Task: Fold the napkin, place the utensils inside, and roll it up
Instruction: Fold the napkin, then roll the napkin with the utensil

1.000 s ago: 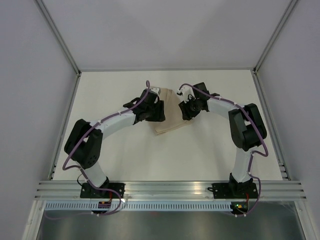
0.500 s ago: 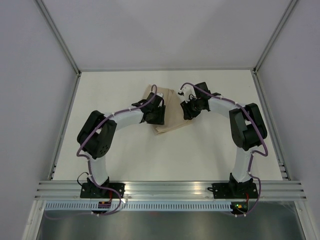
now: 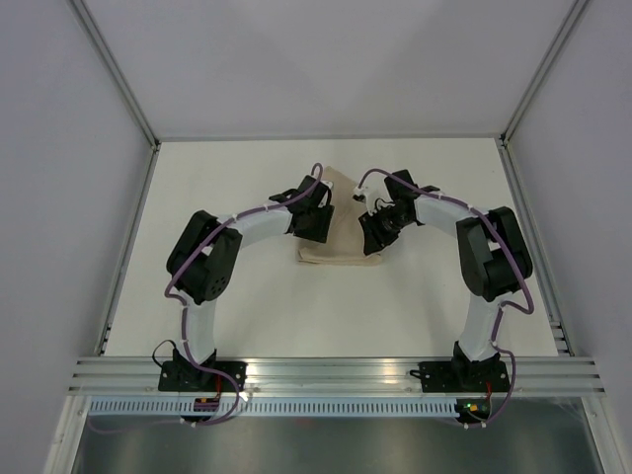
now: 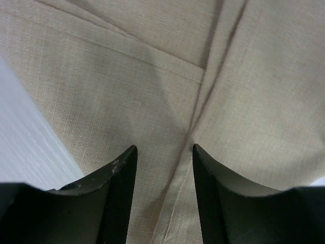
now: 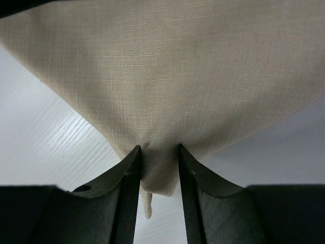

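Your right gripper [image 5: 158,170] closed narrow on a bunched corner of the napkin [image 5: 167,76], white worktop [image 5: 45,137] behind, your left gripper [image 4: 163,173] slightly parted over a crease, grip impossible to tell, napkin at centre of top view between both grippers

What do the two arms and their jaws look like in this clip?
Both the left arm and right arm have white tubular links between bulky black joint housings, black bases, and a purple cable run along each. The jaws are matte black, tapered blades with curved inner edges.
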Robot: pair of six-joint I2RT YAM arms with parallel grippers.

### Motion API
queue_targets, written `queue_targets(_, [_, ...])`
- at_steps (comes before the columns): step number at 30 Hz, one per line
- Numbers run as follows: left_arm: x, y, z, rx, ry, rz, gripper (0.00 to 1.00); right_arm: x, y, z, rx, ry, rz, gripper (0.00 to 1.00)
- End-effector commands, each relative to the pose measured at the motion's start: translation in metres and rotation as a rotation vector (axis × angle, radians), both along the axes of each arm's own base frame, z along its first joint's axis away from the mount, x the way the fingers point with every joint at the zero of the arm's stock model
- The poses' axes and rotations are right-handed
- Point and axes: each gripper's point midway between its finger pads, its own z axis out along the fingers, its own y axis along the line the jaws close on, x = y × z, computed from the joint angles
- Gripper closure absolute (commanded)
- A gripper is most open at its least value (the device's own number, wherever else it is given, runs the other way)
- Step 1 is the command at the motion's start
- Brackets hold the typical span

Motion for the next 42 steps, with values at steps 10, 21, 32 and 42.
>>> queue_targets(10, [0.010,-0.015,0.009,0.011,-0.018,-0.138,0.45,-0.037,0.000,0.024,0.049,0.072,0.001,0.53])
queue_targets(21, [0.025,-0.020,0.071,-0.048,-0.149,-0.125,0.37,-0.011,0.000,0.059,0.043,-0.020,-0.081,0.37])
queue_targets(32, [0.029,0.035,0.195,-0.285,-0.342,0.056,0.32,0.015,-0.020,0.117,-0.048,-0.428,-0.106,0.39])
queue_targets(42, [-0.029,0.090,0.260,-0.463,-0.499,0.163,0.29,-0.035,0.056,0.103,-0.169,-0.661,0.188,0.37])
